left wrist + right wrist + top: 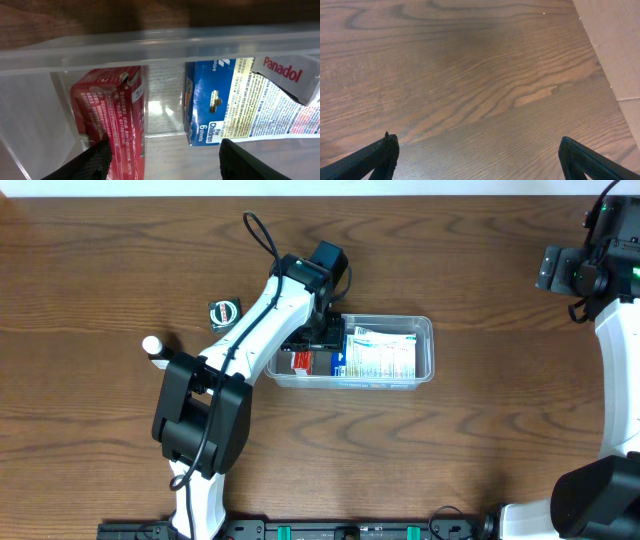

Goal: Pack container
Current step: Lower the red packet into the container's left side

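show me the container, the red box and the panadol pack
container [428, 352], overhead view, right end wall
red box [107, 107], left wrist view, printed front face
Panadol pack [294, 81], left wrist view, face bearing the name

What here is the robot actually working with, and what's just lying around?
Part of the job: container; red box, blue box and Panadol box inside it; left gripper, open.

Lying about: small round roll; white ball.

The wooden table [90, 250] bears the container [430, 352], a small roll [225, 311] and a white-capped item [152, 346].
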Motion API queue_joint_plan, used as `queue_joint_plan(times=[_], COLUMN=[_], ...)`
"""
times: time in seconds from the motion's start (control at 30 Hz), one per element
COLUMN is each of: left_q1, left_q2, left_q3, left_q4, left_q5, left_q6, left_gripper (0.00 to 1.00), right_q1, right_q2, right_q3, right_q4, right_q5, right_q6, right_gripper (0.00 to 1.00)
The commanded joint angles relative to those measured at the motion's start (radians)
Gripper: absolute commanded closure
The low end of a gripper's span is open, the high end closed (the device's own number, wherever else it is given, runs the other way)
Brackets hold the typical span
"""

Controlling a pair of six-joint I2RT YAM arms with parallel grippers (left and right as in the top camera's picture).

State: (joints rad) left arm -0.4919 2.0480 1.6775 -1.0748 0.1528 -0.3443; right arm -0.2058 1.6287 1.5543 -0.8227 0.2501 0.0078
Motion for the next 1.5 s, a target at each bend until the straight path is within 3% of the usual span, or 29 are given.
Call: queue_joint_plan(times=[0.0,0.83,1.13,1.47], left_q1=[0.002,0.004,0.004,0.005], left_q2=[-0.004,-0.056,-0.055,0.007], left_q3=[0.0,0.05,0.045,0.039], left_q4=[-0.004,-0.04,-0.049,-0.017], left_q5=[-0.01,-0.011,-0.146,-0.151], left_q6=[-0.014,0.056,0.051,0.051], left_gripper=[0.3,0.3,0.3,0.3], right_q1=[-0.007,-0.007,-0.007,-0.007], right_q2=[0.001,0.001,0.001,0.001], right_q3=[0.0,0.0,0.0,0.0], right_q4=[-0.001,-0.001,-0.001,-0.001], right_q5=[0.0,0.0,0.0,0.0], right_q6=[0.014,0.014,0.014,0.014], right_gripper=[0.01,0.01,0.01,0.01])
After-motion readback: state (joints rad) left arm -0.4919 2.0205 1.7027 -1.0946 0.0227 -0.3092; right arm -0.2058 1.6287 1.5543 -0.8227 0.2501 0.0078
